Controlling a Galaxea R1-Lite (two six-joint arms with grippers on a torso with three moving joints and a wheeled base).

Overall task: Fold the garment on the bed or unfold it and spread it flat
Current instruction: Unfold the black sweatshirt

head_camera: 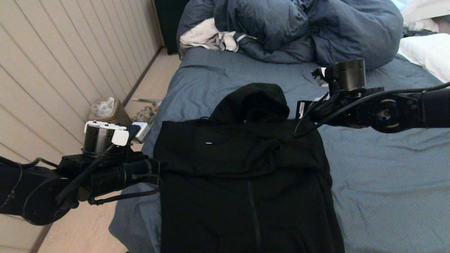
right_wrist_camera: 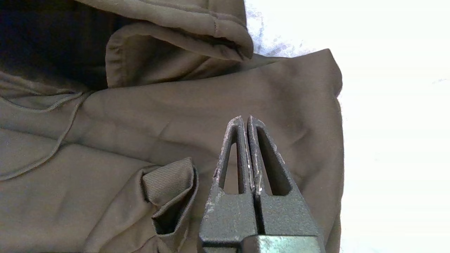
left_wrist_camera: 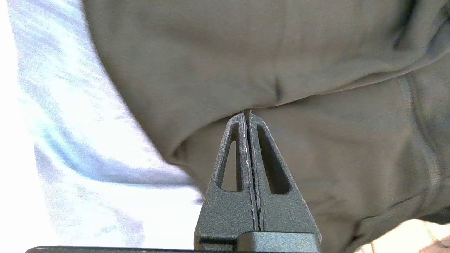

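On my screens: one black hoodie [head_camera: 246, 168], lying front-up on the blue-grey bed [head_camera: 386, 168] near its left edge, hood towards the duvet [head_camera: 299, 28], sleeves folded in across the chest. Left gripper [left_wrist_camera: 247, 114]: fingers pressed together, tips at the folded sleeve's edge on the garment's left side; whether any fabric is pinched I cannot tell. Right gripper [right_wrist_camera: 245, 119]: fingers together, holding nothing, above the right shoulder near a ribbed cuff [right_wrist_camera: 168, 179].

Honestly couldn't read a single word, logo or number anywhere in these. The black hoodie [head_camera: 246, 168] was plain but for a small white mark on a sleeve, too small to read, and nothing on the bed [head_camera: 386, 168] carried any lettering either.
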